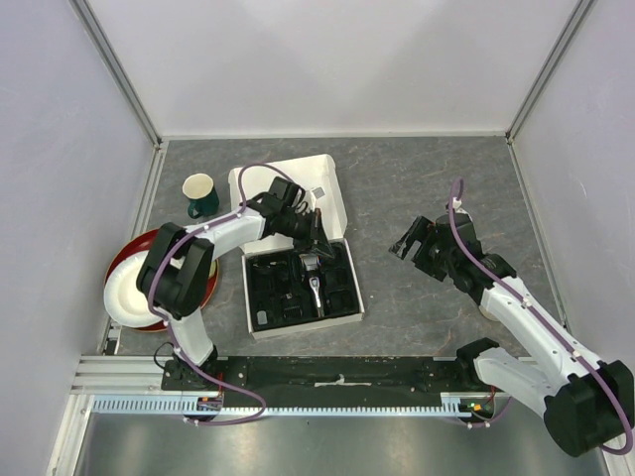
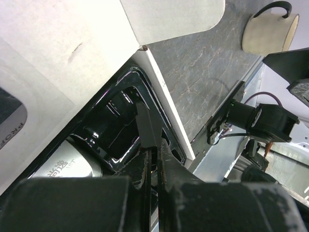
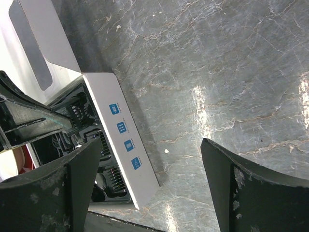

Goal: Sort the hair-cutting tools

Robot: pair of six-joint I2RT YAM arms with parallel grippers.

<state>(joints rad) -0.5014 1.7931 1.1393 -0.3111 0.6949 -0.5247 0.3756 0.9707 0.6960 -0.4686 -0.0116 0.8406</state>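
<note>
Seen from above, left to right: stacked plates [image 1: 126,288], a mug [image 1: 201,195], then an open white box [image 1: 288,183] whose black tray [image 1: 256,297] holds the silver-and-black clipper [image 1: 314,285]. The left gripper [image 1: 317,240] hangs over the tray's far edge. Only its wrist camera shows the fingers pinched together on a slim black stick [image 2: 145,123]. The right gripper [image 1: 409,241] hovers above bare table [image 1: 417,178], spread wide and holding nothing. Its camera alone shows blue labels [image 3: 129,145] on the box side.
</note>
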